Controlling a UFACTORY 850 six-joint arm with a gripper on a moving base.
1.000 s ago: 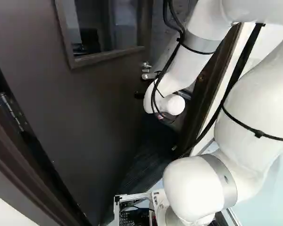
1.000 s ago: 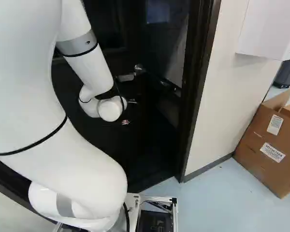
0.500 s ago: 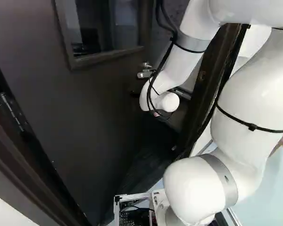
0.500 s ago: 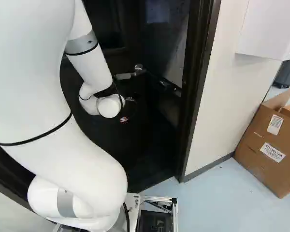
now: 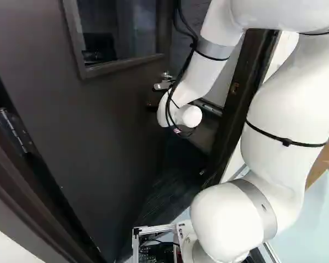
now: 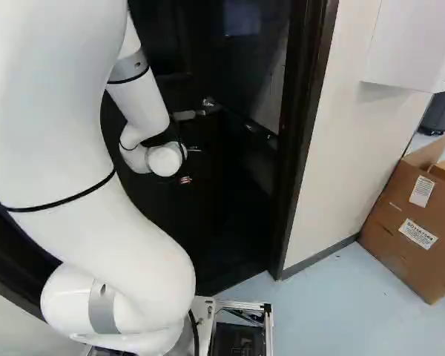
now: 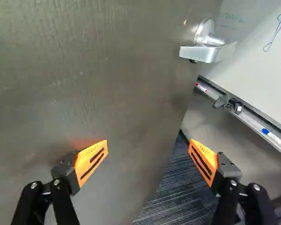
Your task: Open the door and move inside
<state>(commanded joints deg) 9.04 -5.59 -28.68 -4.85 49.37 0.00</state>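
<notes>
At the foot of both base views, white jointed arm (image 5: pixel 230 222) rises, reaching forward to the door. Black two-finger pincer with orange pads (image 5: pixel 180 131) at its end, mostly hidden there; wrist view has the pincer (image 7: pixel 147 159) released, fingers spread wide. One pad is before the door's face, the other past its free edge; contact with the door: cannot tell. Dark brown door with glass pane (image 5: pixel 104 131) ahead of arm, standing ajar, hinged at left of left base view. Silver metal lever handle (image 7: pixel 208 53) on it, ahead of pincer and apart. Dark door frame (image 6: pixel 300 148), then white wall (image 6: pixel 348 141), brown cardboard box (image 6: pixel 408 230) on floor at right of right base view. Past door edge: dark striped carpet (image 7: pixel 178 201), whiteboard (image 7: pixel 253 51), grey metal ledge (image 7: pixel 253 124) holding markers.
</notes>
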